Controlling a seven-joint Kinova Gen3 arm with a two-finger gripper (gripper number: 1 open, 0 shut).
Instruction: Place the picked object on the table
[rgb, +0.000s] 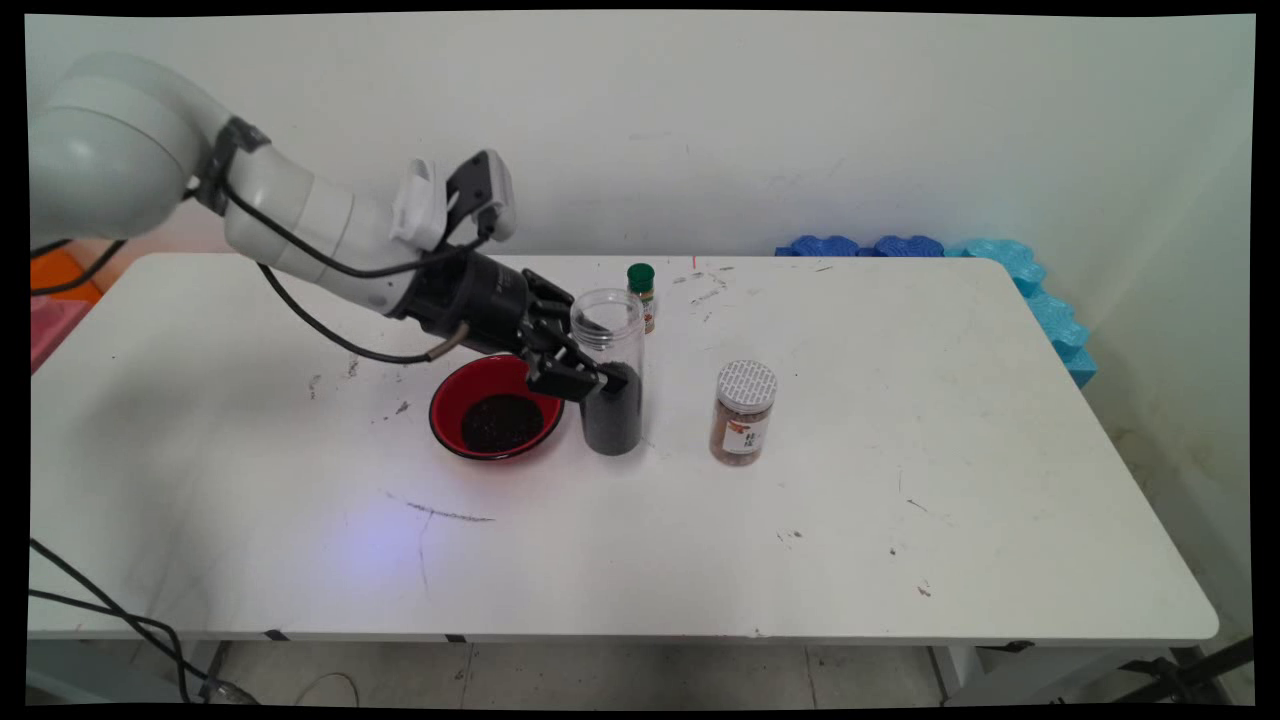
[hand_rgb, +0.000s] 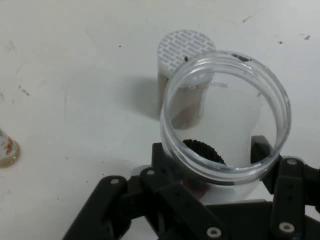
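A clear open-topped jar (rgb: 610, 340) stands upright just right of a red bowl (rgb: 450, 400), its lower half filled with dark grains. My gripper (rgb: 598, 378) comes in from the left and is shut on the clear jar at mid-height, one finger on each side. In the hand view the jar's open mouth (hand_rgb: 225, 85) fills the middle between my gripper (hand_rgb: 212, 162) fingers. The bowl holds a heap of the same dark grains (rgb: 500, 422). Whether the jar's base touches the table I cannot tell.
A spice jar with a white patterned lid (rgb: 744, 412) (hand_rgb: 185, 47) stands to the right of the clear jar. A small green-capped bottle (rgb: 641, 293) stands behind the clear jar. Blue foam pieces (rgb: 1030, 290) lie at the table's far right corner.
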